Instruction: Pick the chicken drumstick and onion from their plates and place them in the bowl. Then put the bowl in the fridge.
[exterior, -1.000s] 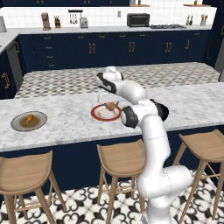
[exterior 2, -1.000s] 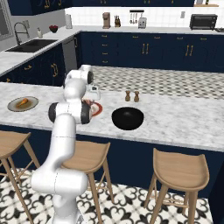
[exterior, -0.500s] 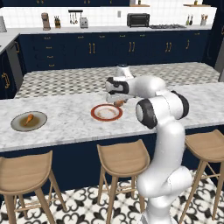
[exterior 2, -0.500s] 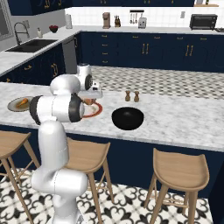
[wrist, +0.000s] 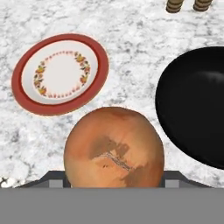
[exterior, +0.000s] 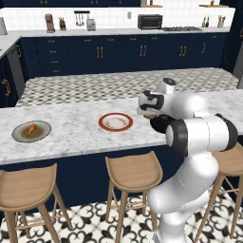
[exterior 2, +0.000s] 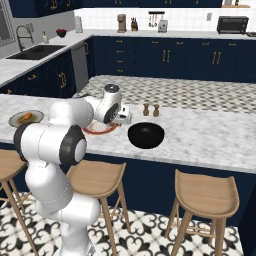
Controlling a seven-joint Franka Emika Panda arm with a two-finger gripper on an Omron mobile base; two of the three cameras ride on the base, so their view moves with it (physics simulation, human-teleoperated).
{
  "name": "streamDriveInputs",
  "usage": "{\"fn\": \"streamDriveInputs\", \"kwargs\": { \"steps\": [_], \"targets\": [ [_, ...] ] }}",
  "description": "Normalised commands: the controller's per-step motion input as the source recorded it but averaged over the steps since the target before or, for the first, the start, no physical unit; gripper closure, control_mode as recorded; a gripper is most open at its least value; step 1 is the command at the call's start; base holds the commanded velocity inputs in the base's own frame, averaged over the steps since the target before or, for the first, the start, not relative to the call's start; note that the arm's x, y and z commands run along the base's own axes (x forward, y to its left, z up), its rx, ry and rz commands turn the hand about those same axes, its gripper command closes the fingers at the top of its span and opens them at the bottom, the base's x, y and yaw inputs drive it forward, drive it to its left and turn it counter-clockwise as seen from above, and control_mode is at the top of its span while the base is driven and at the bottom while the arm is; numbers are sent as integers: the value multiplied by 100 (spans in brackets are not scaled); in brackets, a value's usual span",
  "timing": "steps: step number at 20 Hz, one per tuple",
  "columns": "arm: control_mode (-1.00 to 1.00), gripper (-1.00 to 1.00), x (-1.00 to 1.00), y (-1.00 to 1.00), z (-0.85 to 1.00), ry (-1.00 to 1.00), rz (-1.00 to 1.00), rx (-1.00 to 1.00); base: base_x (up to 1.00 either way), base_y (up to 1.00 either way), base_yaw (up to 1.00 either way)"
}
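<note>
The pincer (wrist: 113,175) was clamped on the onion (wrist: 113,148), holding it above the marble counter (wrist: 131,52) between the red-rimmed plate (wrist: 19,89) and the black bowl (wrist: 192,105). The red-rimmed plate lay bare. Farther along the counter, the chicken drumstick (exterior: 30,128) rested on the olive-grey plate (exterior: 19,135).

A marble table (exterior: 76,133) runs across the kitchen, with three wooden stools (exterior: 134,172) tucked under its near edge. Two small brown shakers (exterior 2: 150,110) stand side by side on it. Behind, dark blue cabinets (exterior: 118,57) line the wall under a white counter carrying a toaster oven (exterior: 150,21). A sink (exterior 2: 35,51) with a tap sits at the left. The floor (exterior: 109,223) is patterned tile.
</note>
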Motion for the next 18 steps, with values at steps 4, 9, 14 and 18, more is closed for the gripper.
{"fn": "streamDriveInputs", "kwargs": {
  "steps": [4, 9, 14, 18],
  "targets": [
    [-100, 100, 3, -77, 25, 19, -16, 9, 0, 0, 0],
    [-100, 100, 9, -49, -8, 16, -18, -20, 0, 0, 0],
    [-100, 100, 6, -51, -8, 3, -5, -7, 0, 0, 0],
    [-100, 100, 48, -45, -5, 0, 0, 2, 0, 0, 0]
  ]
}}
